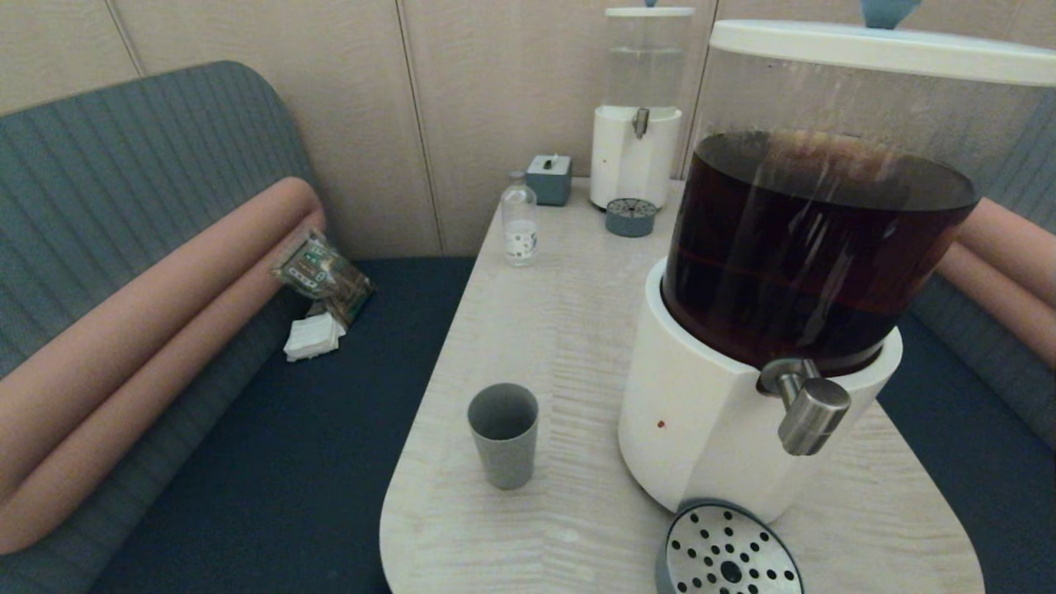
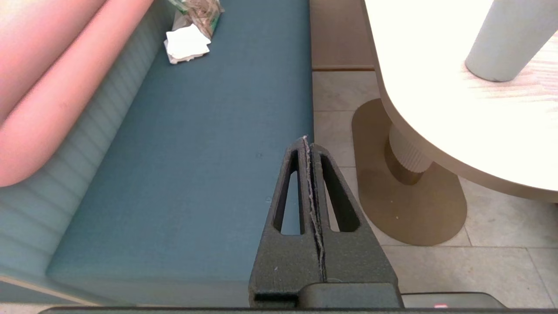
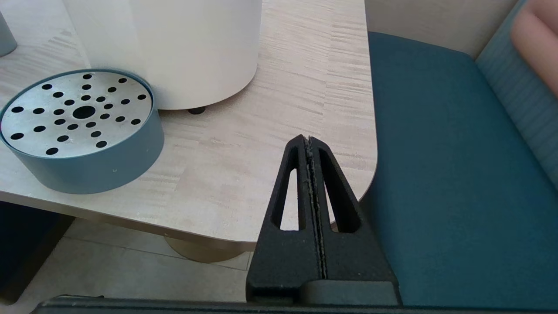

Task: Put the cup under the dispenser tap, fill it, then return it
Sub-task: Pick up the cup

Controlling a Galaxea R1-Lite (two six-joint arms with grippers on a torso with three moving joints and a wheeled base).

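Note:
The grey cup (image 1: 503, 433) stands upright and empty on the pale table (image 1: 544, 330), to the left of the big dispenser (image 1: 742, 412) holding dark brown liquid. Its steel tap (image 1: 808, 404) juts out above a round perforated drip tray (image 1: 730, 551) at the table's front edge. Neither gripper appears in the head view. My left gripper (image 2: 307, 140) is shut and empty, low beside the table's left edge over the bench seat; the cup (image 2: 505, 39) shows ahead of it. My right gripper (image 3: 307, 139) is shut and empty at the table's front right corner, near the drip tray (image 3: 78, 131).
A small clear bottle (image 1: 520, 224), a grey box (image 1: 549, 179) and a smaller clear-liquid dispenser (image 1: 637, 124) with its own drip tray (image 1: 631, 218) stand at the table's far end. Blue benches flank the table; a snack packet (image 1: 323, 272) and napkins (image 1: 313, 337) lie on the left one.

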